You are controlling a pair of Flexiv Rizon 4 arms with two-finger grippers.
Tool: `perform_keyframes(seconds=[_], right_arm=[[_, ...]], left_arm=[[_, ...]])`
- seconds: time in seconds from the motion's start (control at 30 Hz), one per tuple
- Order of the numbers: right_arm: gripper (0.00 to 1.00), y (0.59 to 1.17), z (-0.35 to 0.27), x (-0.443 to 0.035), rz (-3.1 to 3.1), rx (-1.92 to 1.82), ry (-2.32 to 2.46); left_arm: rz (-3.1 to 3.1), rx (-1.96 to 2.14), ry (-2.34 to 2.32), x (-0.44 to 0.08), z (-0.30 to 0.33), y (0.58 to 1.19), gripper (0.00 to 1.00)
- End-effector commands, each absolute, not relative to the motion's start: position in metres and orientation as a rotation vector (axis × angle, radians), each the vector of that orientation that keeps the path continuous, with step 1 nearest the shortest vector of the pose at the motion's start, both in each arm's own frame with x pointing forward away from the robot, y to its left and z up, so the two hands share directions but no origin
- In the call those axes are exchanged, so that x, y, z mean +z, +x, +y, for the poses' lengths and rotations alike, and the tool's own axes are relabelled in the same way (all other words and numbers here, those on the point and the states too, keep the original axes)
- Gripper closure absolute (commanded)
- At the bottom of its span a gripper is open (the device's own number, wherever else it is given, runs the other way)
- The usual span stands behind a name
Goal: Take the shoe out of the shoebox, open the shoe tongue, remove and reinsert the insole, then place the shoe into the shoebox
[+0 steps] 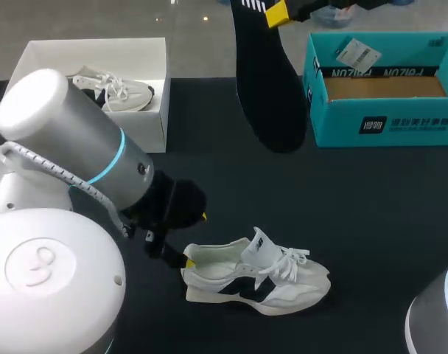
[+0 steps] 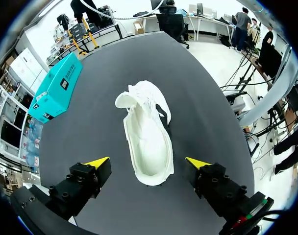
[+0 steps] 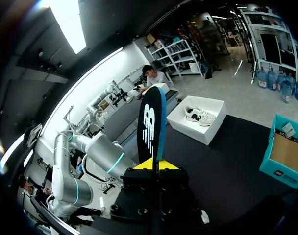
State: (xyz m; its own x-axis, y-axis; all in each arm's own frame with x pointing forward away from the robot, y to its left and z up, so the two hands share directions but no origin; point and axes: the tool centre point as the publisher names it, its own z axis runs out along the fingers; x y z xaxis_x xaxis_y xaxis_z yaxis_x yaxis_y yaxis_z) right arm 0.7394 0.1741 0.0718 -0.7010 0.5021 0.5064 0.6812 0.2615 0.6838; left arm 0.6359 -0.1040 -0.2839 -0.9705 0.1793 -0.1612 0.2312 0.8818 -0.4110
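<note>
A white shoe with dark side marks [image 1: 257, 276] lies on its sole on the black table, tongue pulled up. In the left wrist view the shoe [image 2: 146, 132] points away, and its inside looks bare. My left gripper [image 2: 148, 164] is open, with the heel below its fingers and clear of both; it shows in the head view as the left gripper [image 1: 196, 240] at the heel. High above the table's far side, my right gripper [image 1: 277, 13] is shut on a black insole [image 1: 272, 81] that hangs down. In the right wrist view the insole [image 3: 151, 125] stands with its logo side in view in the right gripper [image 3: 155, 165].
An open teal shoebox [image 1: 379, 122] stands at the far right, seen also as the teal shoebox [image 2: 56, 88]. A white box [image 1: 154, 110] with another white shoe [image 1: 117, 90] sits at the far left. The left arm's big silver links [image 1: 69, 140] cover the near left.
</note>
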Motion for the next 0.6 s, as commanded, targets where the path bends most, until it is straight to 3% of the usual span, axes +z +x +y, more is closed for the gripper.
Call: perform_keyframes(seconds=[0.03, 0.6], right_arm=[[1.00, 0.741, 0.176, 0.072, -2.341, -1.414, -1.115], [1.00, 0.741, 0.176, 0.072, -2.341, -1.414, -1.115]], left_arm=[[2.965, -0.533, 0.331, -0.316, -0.143, 0.651, 0.00], [2.979, -0.342, 0.241, -0.373, -0.155, 0.671, 0.00]])
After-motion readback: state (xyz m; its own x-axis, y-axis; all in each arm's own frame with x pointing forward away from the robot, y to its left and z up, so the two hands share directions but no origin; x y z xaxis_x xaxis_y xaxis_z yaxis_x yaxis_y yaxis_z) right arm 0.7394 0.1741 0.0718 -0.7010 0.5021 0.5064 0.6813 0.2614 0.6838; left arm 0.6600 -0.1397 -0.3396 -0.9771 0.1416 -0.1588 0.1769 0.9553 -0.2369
